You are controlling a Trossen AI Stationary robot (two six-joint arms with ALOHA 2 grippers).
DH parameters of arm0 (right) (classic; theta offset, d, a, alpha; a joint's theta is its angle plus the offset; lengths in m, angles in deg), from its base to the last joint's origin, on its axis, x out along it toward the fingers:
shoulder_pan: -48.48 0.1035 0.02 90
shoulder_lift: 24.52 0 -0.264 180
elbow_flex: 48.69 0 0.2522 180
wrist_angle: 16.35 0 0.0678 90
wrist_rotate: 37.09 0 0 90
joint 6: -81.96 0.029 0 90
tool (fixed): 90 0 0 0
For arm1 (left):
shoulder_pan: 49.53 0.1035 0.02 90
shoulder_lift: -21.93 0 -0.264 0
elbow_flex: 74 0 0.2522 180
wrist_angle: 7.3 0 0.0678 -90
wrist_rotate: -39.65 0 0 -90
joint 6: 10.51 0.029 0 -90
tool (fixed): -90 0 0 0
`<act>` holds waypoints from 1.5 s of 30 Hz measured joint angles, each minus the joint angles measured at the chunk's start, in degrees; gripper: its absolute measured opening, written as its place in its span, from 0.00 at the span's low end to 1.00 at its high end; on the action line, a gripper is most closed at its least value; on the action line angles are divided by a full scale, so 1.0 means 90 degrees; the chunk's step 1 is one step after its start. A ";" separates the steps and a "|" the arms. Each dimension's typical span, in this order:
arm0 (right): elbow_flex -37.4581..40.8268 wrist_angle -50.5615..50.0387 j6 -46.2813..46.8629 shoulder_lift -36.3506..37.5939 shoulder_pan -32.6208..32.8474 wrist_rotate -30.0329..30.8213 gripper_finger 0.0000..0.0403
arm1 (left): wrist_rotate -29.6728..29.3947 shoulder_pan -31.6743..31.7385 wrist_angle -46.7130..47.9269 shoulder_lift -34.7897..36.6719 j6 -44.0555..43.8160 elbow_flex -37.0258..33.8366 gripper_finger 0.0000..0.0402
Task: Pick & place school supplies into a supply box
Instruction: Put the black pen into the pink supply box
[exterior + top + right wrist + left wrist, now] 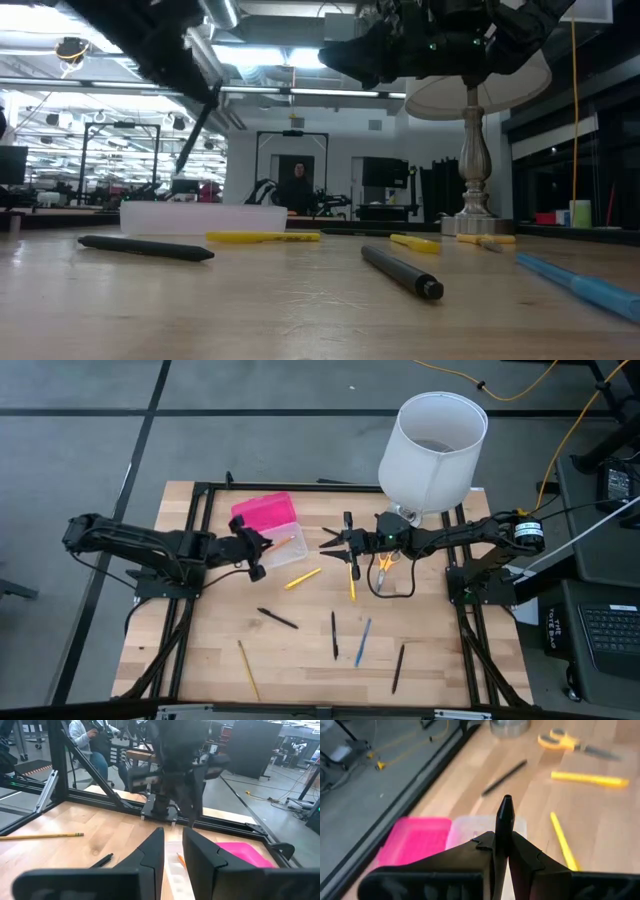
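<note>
Left wrist view: left claw [502,851] clamped on black pen [503,822] above supply box [470,831] (lid open).

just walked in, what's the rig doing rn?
Sorting pens into the supply box. The left gripper is shut on a black pen and holds it above the box's clear base, next to the pink lid. The right gripper hovers mid-table, open and empty. An orange pencil is already in the base. Several pens, a yellow marker and the scissors are still on the table.
</note>
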 joint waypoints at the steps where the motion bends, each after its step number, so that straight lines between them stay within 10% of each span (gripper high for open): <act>1: 0.0000 0.0000 -0.0003 0.0000 0.0000 0.0031 0.19 | -0.0007 0.0009 0.0102 -0.0056 -0.0018 -0.0002 0.05; 45: 0.0002 -0.0056 0.0002 0.0000 0.0001 0.0508 0.19 | 0.1502 0.1763 -0.0364 -0.2038 0.0790 -0.0002 0.14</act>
